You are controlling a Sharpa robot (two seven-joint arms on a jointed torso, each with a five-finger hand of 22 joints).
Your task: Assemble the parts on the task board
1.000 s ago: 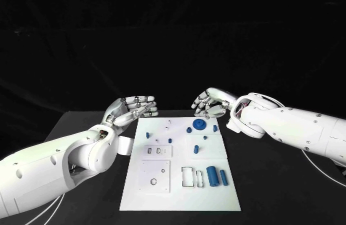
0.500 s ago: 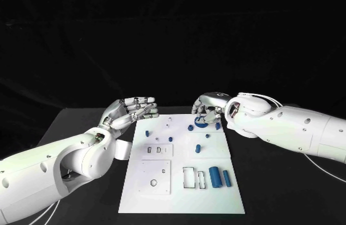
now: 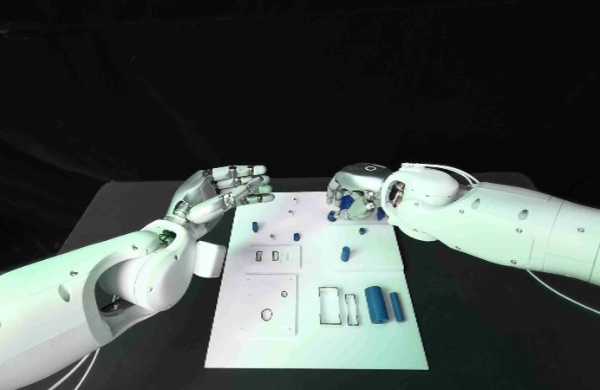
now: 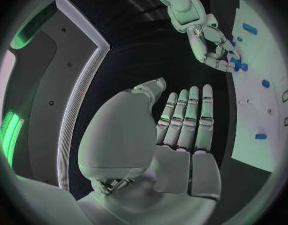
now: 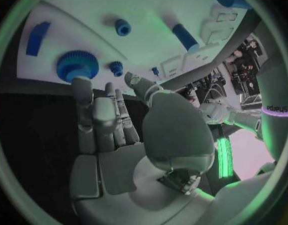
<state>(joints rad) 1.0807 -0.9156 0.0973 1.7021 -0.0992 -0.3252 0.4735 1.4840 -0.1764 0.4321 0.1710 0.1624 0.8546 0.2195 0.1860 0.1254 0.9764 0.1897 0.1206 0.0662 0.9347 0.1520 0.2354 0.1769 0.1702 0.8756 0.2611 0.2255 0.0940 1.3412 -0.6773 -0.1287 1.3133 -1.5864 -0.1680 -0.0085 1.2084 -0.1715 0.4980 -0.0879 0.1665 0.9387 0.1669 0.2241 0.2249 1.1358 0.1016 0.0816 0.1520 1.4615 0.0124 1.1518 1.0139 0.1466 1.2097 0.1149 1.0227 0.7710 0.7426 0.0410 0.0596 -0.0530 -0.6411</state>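
1. Your right hand hovers over the task board's far edge, fingers apart and empty, fingertips just beside the blue gear.
2. Your left hand floats by the board's far left corner, turned sideways, fingers together, holding nothing.
3. Two blue cylinders lie near the board's right edge.

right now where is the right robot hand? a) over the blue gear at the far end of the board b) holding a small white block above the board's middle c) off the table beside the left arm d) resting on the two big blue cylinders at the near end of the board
a: the right robot hand reaches over the far end of the task board, fingers at the blue gear, nothing visibly gripped.
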